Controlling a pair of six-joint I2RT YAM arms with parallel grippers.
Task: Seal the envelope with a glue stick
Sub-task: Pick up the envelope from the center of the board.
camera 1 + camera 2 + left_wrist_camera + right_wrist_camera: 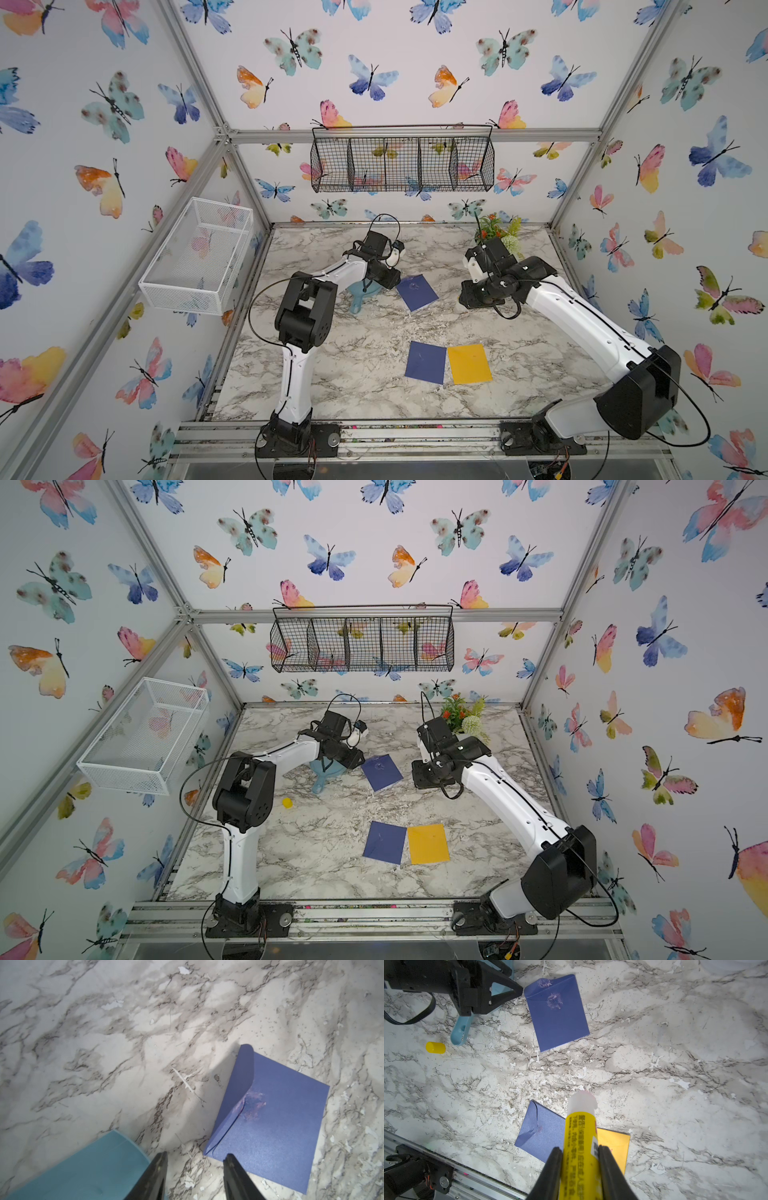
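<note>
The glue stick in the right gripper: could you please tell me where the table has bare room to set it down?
Wide bare marble: the front left, left of the near blue envelope beside the yellow envelope. Also free: between the yellow envelope and the right arm. Crowded: around the left gripper, teal scoop and yellow cap.

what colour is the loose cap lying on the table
Bright yellow; the cap shows best in the right wrist view.

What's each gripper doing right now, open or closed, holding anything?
Left gripper: open, empty.
Right gripper: closed on the glue stick.
</note>
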